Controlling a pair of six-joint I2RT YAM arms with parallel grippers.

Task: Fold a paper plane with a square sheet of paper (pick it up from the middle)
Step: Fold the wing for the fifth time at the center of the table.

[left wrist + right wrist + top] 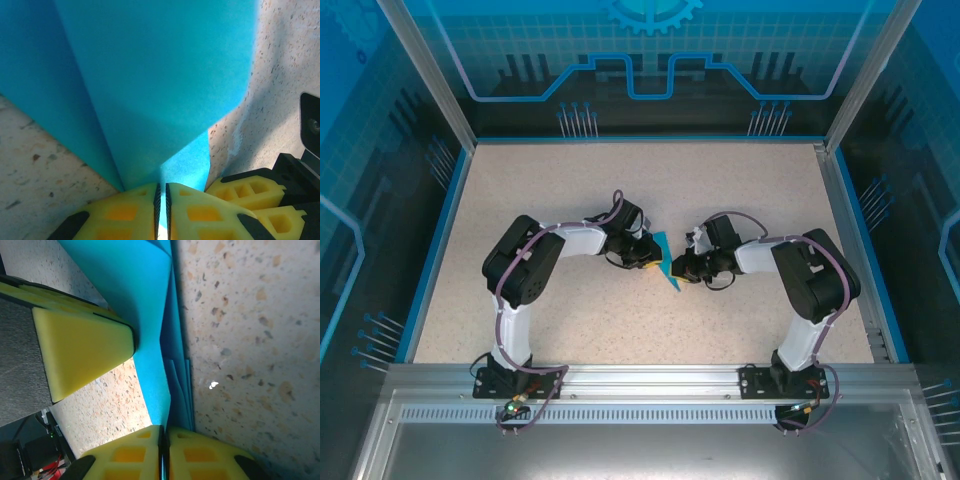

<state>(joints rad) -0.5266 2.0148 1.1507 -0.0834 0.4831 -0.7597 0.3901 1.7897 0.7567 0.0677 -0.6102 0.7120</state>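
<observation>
While left gripper (161,192) and right gripper (163,435) both clamp the paper plane (165,75), I'm mid-crease; next: press it flat

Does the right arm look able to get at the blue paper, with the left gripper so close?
Probably yes: the right gripper is shut on an edge of the paper. The left gripper pinches the paper from the other side and does not appear to block that edge.
</observation>
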